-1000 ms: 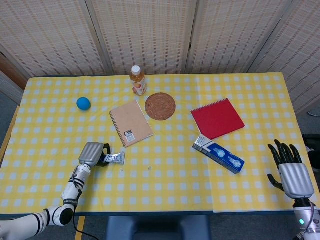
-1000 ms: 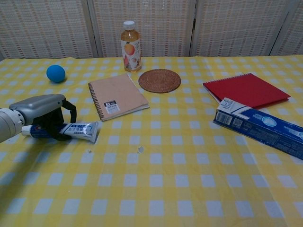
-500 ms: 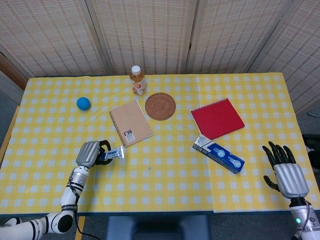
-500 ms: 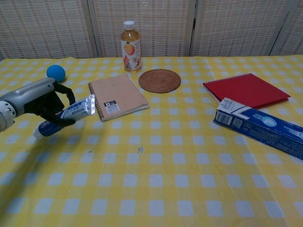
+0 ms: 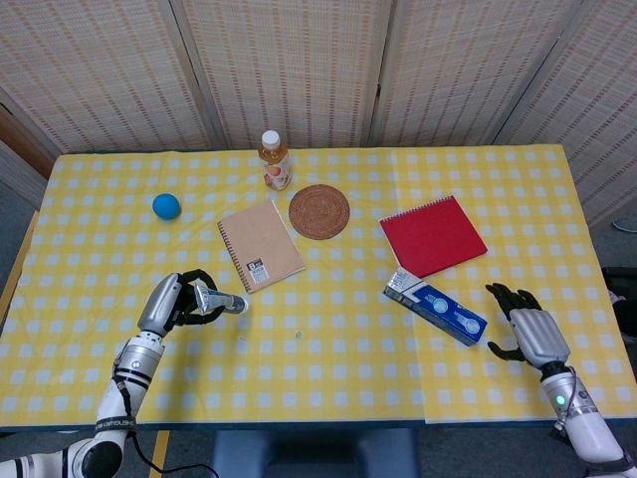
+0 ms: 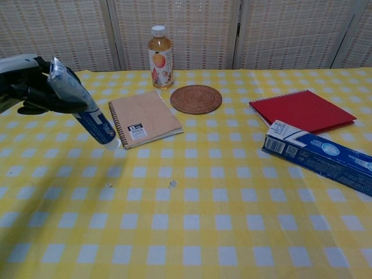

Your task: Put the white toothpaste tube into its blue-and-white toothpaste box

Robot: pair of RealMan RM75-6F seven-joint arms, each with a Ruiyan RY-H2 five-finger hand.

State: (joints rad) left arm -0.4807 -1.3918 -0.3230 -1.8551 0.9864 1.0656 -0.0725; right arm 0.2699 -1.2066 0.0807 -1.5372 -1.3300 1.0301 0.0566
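We grip tube [image 6: 87, 110] in left hand [image 5: 169, 304] | right hand [image 5: 526, 334] spread, empty | we hover it just right of box, cap far from flap.

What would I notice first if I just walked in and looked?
Probably the left hand holding the toothpaste tube up in the air over the left side of the yellow checked tablecloth. Next, the bright red notebook, with the blue-and-white toothpaste box lying just in front of it.
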